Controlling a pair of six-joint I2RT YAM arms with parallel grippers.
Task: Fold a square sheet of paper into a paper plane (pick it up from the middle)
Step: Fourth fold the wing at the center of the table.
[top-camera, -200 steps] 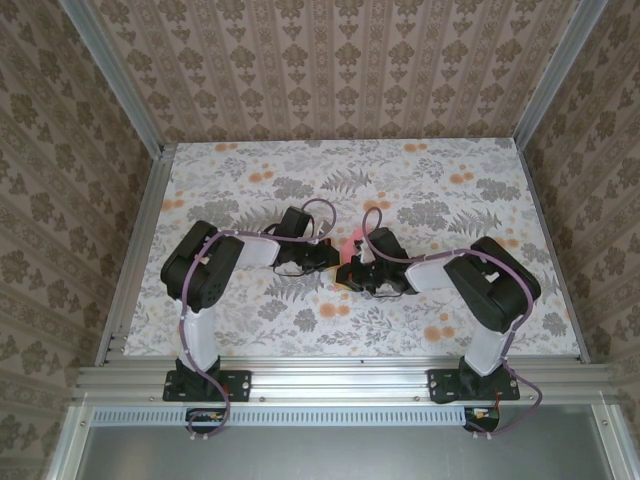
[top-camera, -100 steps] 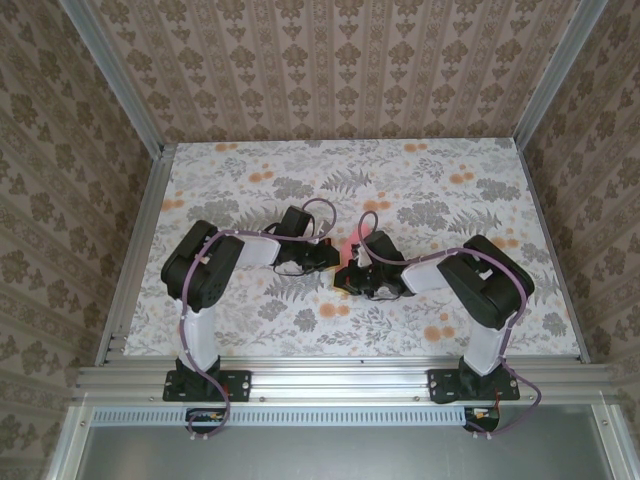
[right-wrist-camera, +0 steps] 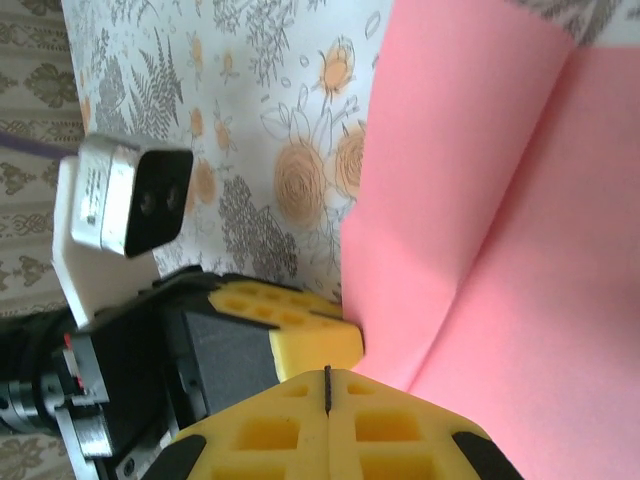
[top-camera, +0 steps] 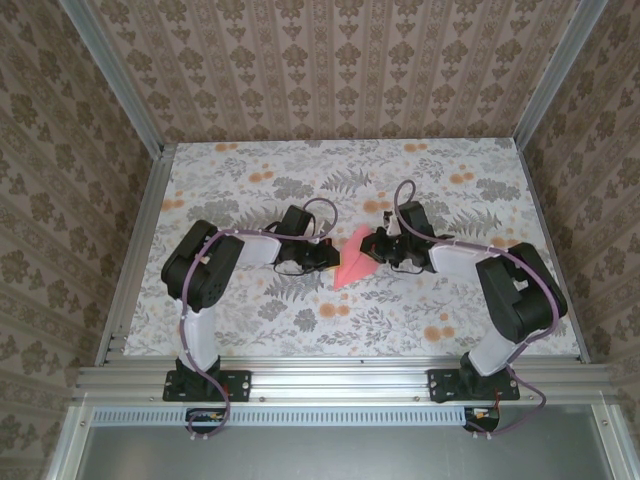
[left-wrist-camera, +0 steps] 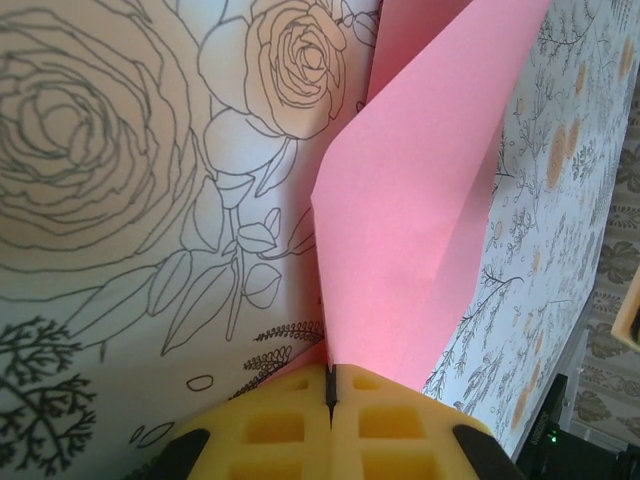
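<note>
Step in hand, as judged: mid-fold. The sheet carries a centre crease but is not yet a dart.

1. Left end effector (left-wrist-camera: 330, 388): its yellow pads are closed together and pinch one corner of the square sheet of paper (top-camera: 354, 265). The pink sheet rises out of the pad seam and angles away over the floral counter (top-camera: 230, 180).
2. Sheet: it sits partly folded between the two end effectors, near the counter's middle, and opens in a shallow V along its crease.
3. Right end effector (right-wrist-camera: 328, 385): its pads are closed. The sheet's edge meets its right pad, but a pinch cannot be confirmed.

Next move, as judged: hold one side steady and press the flap flat along the crease without tearing it.
</note>
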